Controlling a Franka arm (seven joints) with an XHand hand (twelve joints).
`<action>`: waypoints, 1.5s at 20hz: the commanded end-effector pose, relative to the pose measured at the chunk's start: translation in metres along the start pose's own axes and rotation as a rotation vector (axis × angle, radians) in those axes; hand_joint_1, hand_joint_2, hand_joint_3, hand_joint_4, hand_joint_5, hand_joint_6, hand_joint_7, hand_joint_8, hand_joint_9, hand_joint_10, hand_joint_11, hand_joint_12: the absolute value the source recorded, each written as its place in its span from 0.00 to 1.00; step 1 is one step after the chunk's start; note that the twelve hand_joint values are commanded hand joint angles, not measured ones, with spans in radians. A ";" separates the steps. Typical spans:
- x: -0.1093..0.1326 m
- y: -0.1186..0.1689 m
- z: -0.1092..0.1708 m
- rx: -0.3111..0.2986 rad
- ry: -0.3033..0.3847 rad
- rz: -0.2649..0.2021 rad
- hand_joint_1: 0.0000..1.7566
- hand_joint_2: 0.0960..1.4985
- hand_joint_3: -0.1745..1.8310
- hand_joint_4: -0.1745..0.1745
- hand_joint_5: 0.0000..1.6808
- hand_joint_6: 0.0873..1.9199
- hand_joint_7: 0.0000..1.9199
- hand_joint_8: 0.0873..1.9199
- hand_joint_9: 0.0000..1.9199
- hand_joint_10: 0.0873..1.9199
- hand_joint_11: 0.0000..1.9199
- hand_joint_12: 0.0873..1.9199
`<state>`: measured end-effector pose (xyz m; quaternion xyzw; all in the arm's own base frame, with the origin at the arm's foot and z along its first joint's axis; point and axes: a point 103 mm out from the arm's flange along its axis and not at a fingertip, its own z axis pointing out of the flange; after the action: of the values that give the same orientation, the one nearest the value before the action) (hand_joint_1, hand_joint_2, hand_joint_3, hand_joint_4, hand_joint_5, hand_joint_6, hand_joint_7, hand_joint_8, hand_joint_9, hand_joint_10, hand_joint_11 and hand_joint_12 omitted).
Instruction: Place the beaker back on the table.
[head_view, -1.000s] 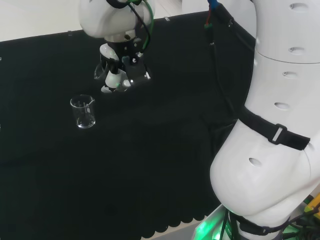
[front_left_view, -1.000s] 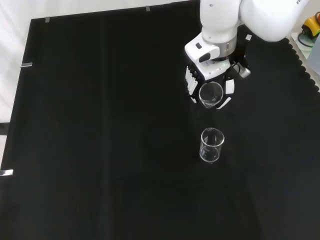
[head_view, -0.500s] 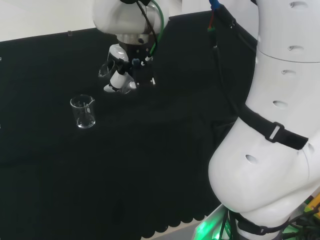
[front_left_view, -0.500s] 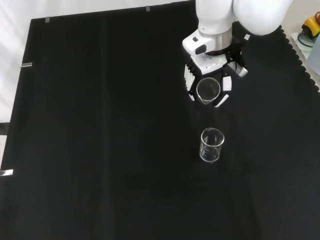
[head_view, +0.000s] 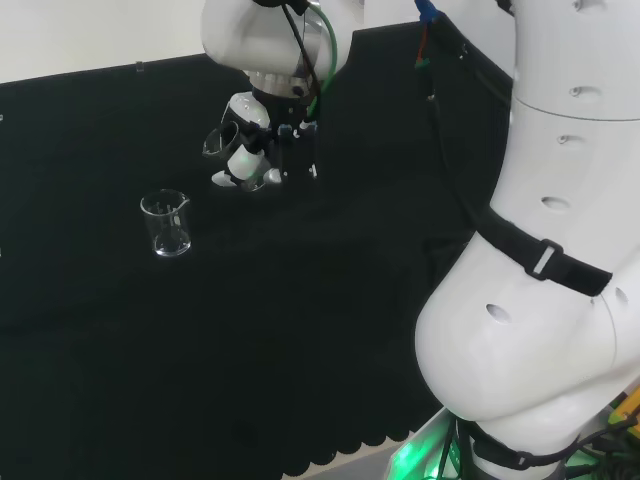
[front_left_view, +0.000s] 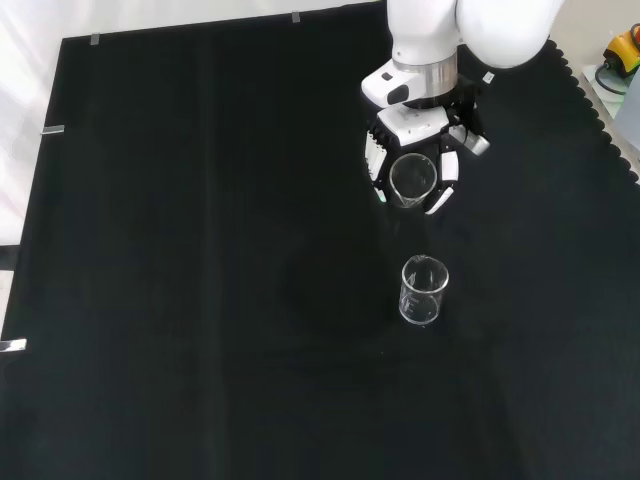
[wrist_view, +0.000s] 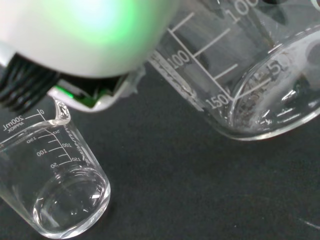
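Note:
The hand hangs over the black cloth with its fingers curled round a clear glass beaker, held tilted with its mouth toward the front camera. From the head view the hand carries that beaker a little above the cloth, near the far middle. A second clear beaker stands upright on the cloth, below the hand in the front view and at the left in the head view. The wrist view has the held beaker close and large, with the standing beaker beside it.
The arm's white links rise at the right of the head view. The black cloth stretches wide and bare to the left in the front view. Its scalloped edge runs down the right side there.
The hand with the held beaker has shifted slightly right and farther off in the head view, up and a little left in the front view. The standing beaker has not moved.

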<state>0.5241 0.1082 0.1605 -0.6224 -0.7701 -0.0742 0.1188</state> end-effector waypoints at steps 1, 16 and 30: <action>-0.008 0.001 0.012 -0.012 0.051 -0.005 0.75 0.28 0.58 0.00 0.72 0.45 0.67 0.43 0.87 0.35 0.74 0.34; -0.011 0.002 0.037 -0.033 0.146 -0.056 0.75 0.28 0.58 0.00 0.72 0.45 0.67 0.43 0.87 0.34 0.74 0.34; -0.018 0.003 0.055 -0.031 0.179 -0.055 0.75 0.28 0.58 0.00 0.72 0.45 0.67 0.43 0.87 0.34 0.74 0.34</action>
<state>0.5236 0.1021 0.1065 -0.5909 -0.7730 -0.1485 0.1767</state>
